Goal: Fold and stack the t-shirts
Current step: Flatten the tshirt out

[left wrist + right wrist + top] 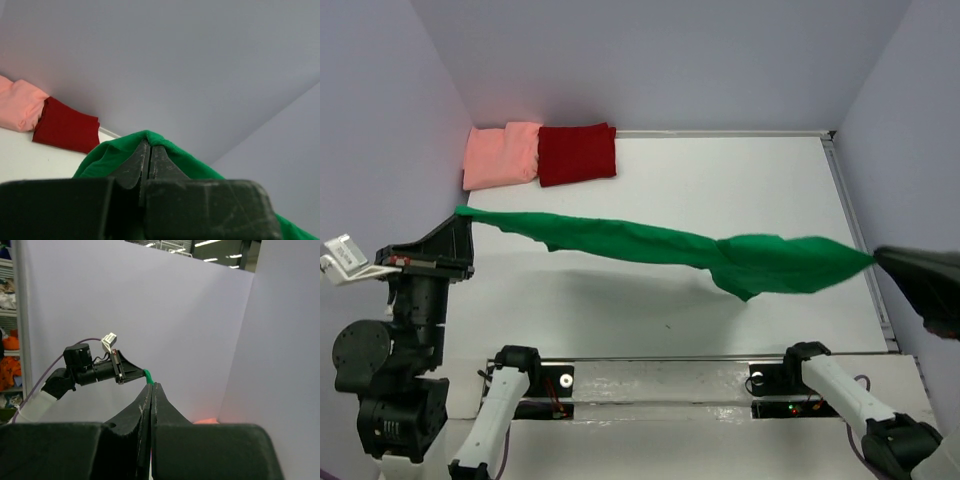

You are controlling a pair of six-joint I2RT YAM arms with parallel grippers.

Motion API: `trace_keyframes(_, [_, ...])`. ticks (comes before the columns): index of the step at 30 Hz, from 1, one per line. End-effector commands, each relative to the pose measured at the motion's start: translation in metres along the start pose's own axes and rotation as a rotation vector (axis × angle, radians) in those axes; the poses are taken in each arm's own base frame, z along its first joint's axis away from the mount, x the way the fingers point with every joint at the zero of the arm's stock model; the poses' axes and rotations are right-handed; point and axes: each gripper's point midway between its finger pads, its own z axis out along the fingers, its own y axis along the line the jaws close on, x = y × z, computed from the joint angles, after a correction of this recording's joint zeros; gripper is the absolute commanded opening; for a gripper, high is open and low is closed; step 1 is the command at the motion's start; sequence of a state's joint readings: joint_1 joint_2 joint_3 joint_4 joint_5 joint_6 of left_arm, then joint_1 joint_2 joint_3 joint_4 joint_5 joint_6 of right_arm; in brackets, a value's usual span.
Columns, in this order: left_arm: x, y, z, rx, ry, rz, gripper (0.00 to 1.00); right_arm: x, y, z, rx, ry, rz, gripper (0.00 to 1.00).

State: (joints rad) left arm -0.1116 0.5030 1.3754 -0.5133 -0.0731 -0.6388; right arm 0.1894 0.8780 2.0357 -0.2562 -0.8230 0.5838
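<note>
Now the green t-shirt [670, 245] hangs in the air above the bench [740, 180], pulled out like a rope between 2 hands. The left hand [462, 214], at 9 o'clock, is clamped shut on that end. The right hand [876, 258], at 3 o'clock, is pinched shut on the other. The cloth is bunched and twisted, and bulges widest nearer the right hand.

To spread it well, I judge the 2 hands should lower together with even tension, so the shirt lands flat rather than rolled. An uneven pull risks a slip from such thin pinches.

Each arm reaches high and outward. The right hand points across at the left, and the left angles toward the far wall.

The salmon-pink t-shirt [502, 155] and the dark red t-shirt [577, 153] lie folded and touching, side by side at 11 o'clock, not yet stacked.
</note>
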Motion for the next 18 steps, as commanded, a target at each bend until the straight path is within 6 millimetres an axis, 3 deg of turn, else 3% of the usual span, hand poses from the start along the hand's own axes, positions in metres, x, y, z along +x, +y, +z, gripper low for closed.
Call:
trace_keyframes(1, [-0.028,-0.012,-0.028,0.063,-0.119,0.006,0.00,-0.020,0.037,-0.019,-0.037,-0.077,-0.086,0.00])
trace_keyframes(6, [-0.039,-0.009,-0.055,0.060,-0.173,-0.005,0.00,-0.026,0.067,-0.040,-0.045,-0.102,-0.118,0.00])
trace_keyframes(11, [-0.044,-0.007,-0.064,0.044,-0.196,0.003,0.00,-0.031,0.073,-0.042,-0.039,-0.106,-0.131,0.00])
trace_keyframes(15, [-0.040,-0.007,-0.056,0.040,-0.181,0.004,0.00,-0.022,0.053,-0.033,-0.017,-0.072,-0.106,0.00])
trace_keyframes(18, [-0.027,-0.002,-0.036,0.024,-0.138,0.007,0.00,-0.006,0.027,-0.024,0.017,-0.040,-0.078,0.00])
